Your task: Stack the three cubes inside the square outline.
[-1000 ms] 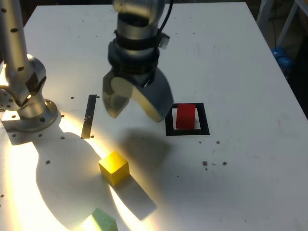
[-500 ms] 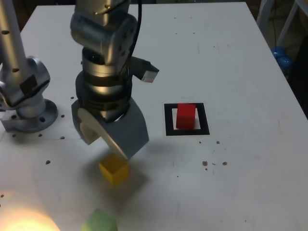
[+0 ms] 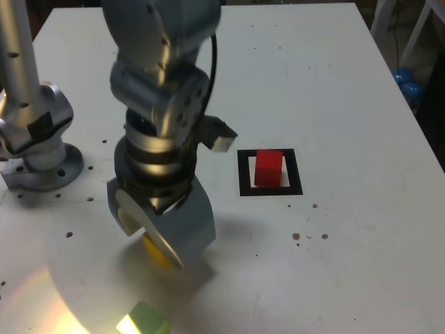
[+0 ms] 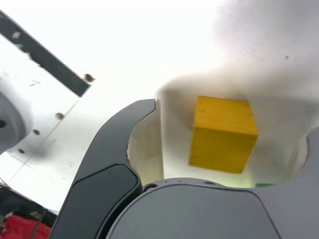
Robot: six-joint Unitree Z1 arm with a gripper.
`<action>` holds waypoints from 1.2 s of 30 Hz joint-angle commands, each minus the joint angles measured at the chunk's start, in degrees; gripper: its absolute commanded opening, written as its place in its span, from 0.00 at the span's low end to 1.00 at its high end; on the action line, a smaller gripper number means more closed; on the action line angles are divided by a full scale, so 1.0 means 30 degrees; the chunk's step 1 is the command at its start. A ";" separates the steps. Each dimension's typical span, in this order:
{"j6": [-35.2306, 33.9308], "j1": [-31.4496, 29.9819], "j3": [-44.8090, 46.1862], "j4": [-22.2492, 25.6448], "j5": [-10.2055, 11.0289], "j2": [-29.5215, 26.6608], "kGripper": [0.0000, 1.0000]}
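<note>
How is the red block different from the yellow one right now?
The red block sits inside the black square outline, out in the open; the yellow block lies on the bare table, outside any outline. The pincer stands open around the yellow block, nowhere near the red. Both look like plain, similar-sized cubes.

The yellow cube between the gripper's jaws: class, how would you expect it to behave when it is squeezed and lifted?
The yellow cube looks solid, with crisp edges, so it probably stays stiff under the open gripper. Its flat faces suggest that it will sit square and not roll. The matte surface probably grips fairly well; its weight cannot be judged.
</note>
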 commanded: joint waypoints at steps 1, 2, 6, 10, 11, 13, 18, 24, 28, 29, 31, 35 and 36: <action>-0.0193 -0.0164 -0.0125 -0.0061 -0.0043 0.0212 0.86; -0.0293 -0.0228 -0.0163 -0.0078 -0.0043 0.0282 0.84; -0.0769 -0.0524 -0.0321 -0.0106 0.0009 0.0516 0.71; -0.1249 -0.0830 -0.0461 -0.0096 0.0160 0.0720 0.57; -0.1369 -0.0905 -0.0487 -0.0091 0.0220 0.0755 0.53; -0.1596 -0.1057 -0.0538 -0.0082 0.0357 0.0799 0.44; -0.1838 -0.1264 -0.0619 -0.0050 0.0532 0.0865 0.33; -0.1869 -0.1271 -0.0620 0.0024 0.0533 0.0881 0.33; -0.1869 -0.1271 -0.0622 0.0079 0.0551 0.0887 0.33; -0.1869 -0.1271 -0.0626 0.0087 0.0555 0.0887 0.33; -0.1869 -0.1271 -0.0653 0.0130 0.0559 0.0878 0.33; -0.1876 -0.1216 -0.1129 0.0689 0.0696 0.0768 0.33; -0.1881 -0.1144 -0.1398 0.0980 0.0756 0.0720 0.33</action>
